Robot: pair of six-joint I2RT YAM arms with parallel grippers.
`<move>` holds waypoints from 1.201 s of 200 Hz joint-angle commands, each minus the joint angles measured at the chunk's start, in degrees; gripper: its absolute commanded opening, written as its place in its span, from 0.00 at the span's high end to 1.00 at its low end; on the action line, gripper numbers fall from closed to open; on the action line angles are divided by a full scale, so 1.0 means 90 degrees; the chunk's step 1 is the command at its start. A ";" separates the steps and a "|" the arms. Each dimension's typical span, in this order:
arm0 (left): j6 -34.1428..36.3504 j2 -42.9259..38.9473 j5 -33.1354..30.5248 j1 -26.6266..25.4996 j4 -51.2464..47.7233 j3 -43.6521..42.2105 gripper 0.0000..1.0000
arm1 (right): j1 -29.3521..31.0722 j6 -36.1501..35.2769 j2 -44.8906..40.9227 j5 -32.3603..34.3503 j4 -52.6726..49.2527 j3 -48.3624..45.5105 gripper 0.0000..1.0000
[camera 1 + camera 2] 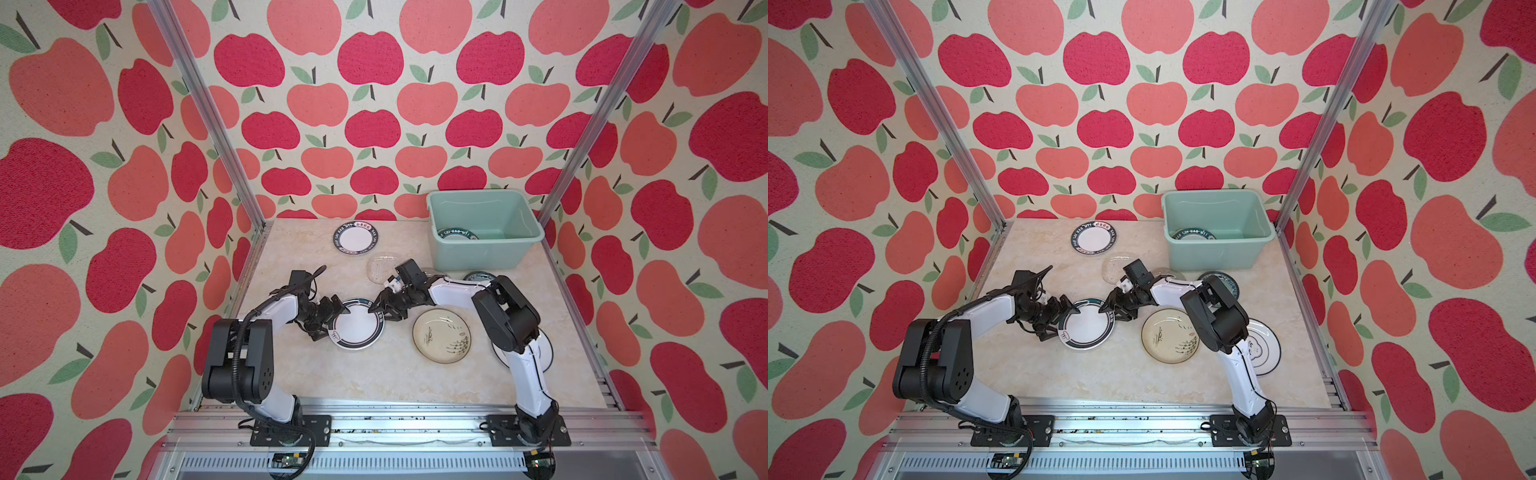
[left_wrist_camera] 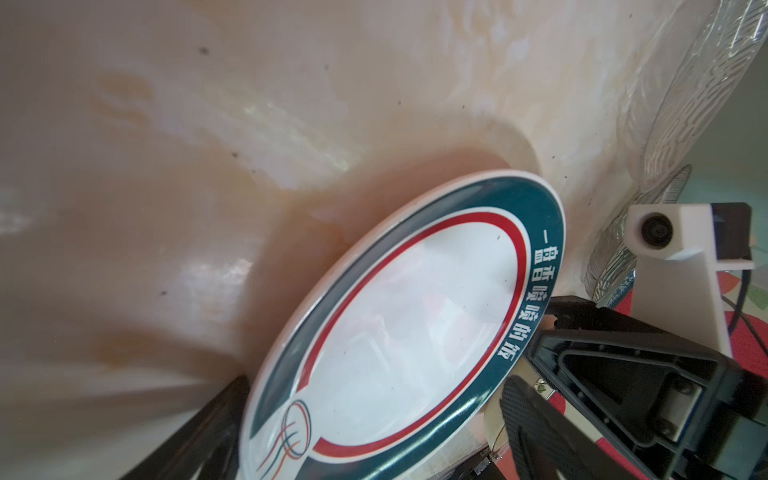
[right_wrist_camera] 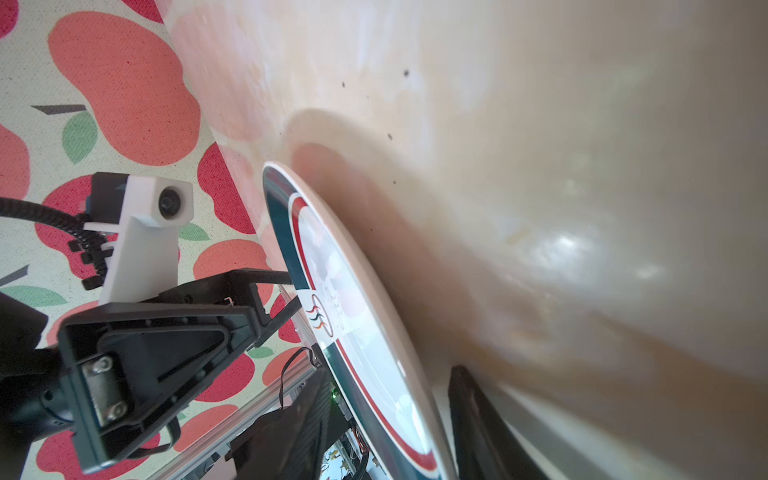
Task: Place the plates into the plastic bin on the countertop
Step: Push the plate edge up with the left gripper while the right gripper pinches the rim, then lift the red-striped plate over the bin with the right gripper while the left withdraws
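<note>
White plate [image 3: 361, 332] with teal rim and red ring is tilting up off the beige countertop [image 3: 561, 124], seen nearly edge-on and casting a shadow. Right gripper [image 3: 390, 374] is straddling its near rim: one finger [image 3: 473, 424] is sitting behind the underside with a slim gap showing, the other in front of the face. Left gripper [image 3: 291, 291], carrying a white camera mount [image 3: 141, 232], is reaching the opposite rim with jaws parted; contact unclear. Apple wallpaper [image 3: 124, 83] is filling the background.
</note>
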 commanded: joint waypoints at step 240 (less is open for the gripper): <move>-0.0512 -0.3431 -0.1773 -0.0047 -0.0617 0.0417 0.01 | 0.0011 -0.2329 -0.2354 0.2094 -0.4082 0.1511 1.00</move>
